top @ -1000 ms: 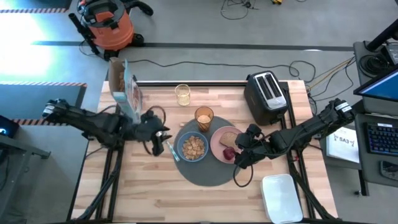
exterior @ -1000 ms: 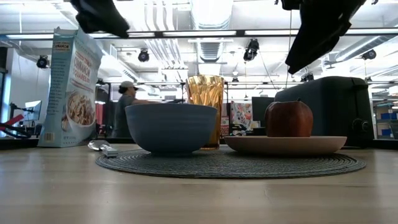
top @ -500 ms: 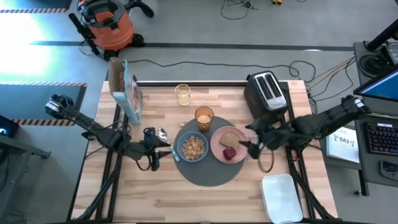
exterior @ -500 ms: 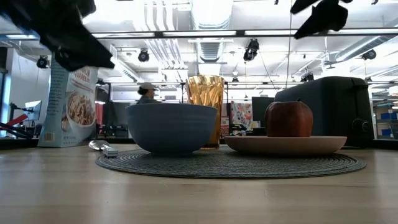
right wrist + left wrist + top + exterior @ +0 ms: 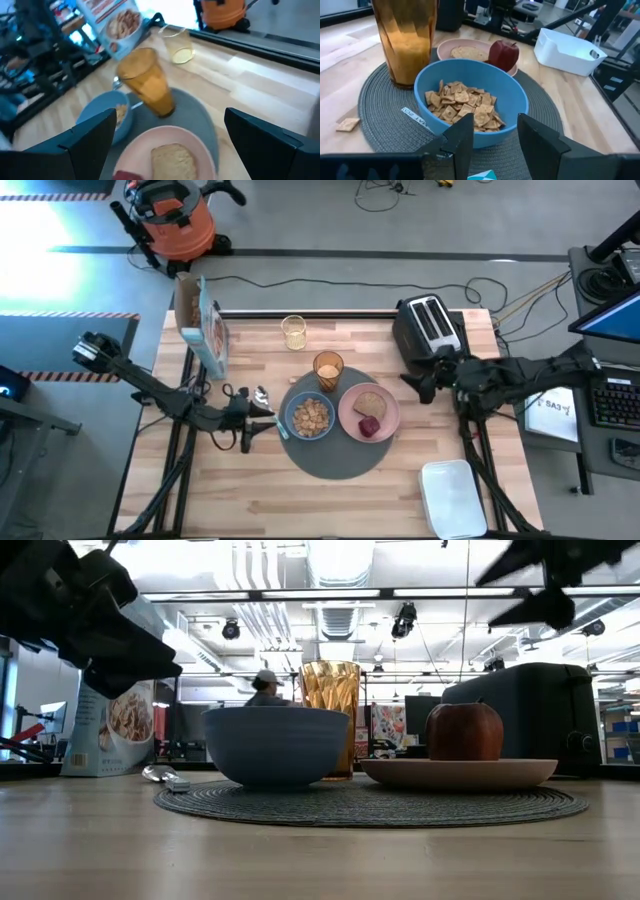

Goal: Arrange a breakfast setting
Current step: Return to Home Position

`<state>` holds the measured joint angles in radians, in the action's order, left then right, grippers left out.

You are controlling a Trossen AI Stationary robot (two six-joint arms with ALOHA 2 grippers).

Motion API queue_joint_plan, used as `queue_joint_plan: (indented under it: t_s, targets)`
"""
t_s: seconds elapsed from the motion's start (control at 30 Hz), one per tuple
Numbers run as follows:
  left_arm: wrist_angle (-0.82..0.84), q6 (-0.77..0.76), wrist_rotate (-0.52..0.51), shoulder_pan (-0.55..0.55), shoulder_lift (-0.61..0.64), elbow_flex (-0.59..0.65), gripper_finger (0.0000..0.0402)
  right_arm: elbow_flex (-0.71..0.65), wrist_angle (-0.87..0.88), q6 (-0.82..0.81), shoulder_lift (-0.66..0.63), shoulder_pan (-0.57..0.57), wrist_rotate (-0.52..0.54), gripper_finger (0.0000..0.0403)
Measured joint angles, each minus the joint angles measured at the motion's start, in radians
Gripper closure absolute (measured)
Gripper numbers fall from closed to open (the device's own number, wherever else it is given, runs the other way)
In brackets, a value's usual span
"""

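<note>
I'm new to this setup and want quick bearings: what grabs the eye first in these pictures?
The laid breakfast at the middle of the table: a round grey mat carrying a blue bowl of cereal, a pink plate with toast and a red apple, and an amber glass at its far edge. The left end effector and right end effector hang open on either side of the mat, holding nothing.
</note>
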<state>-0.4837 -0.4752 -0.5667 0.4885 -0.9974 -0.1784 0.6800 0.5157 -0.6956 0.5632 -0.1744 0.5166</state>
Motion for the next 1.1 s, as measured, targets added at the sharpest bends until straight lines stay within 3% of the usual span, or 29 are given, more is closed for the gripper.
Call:
queue_joint_plan:
  t_s: [0.33, 0.57, 0.7, 0.87, 1.1]
  targets:
    - [-0.004, 0.083, 0.001, 0.0, -0.001, 0.002, 0.0267, -0.318, -0.023, 0.0, -0.347, 0.13, 0.0, 0.0042]
    - [-0.004, 0.118, 0.028, 0.0, -0.002, 0.004, 0.0267, -0.468, -0.056, 0.019, -0.561, 0.179, -0.011, 0.0042]
    - [-0.003, 0.119, 0.046, 0.0, -0.003, 0.004, 0.0267, -0.488, -0.081, 0.057, -0.551, 0.184, -0.005, 0.0042]
    - [-0.003, 0.134, 0.049, 0.0, -0.005, 0.004, 0.0267, -0.467, -0.116, 0.241, -0.548, 0.186, -0.009, 0.0042]
    - [-0.003, 0.158, 0.109, 0.0, -0.005, 0.004, 0.0267, -0.36, -0.122, 0.229, -0.535, 0.187, 0.007, 0.0041]
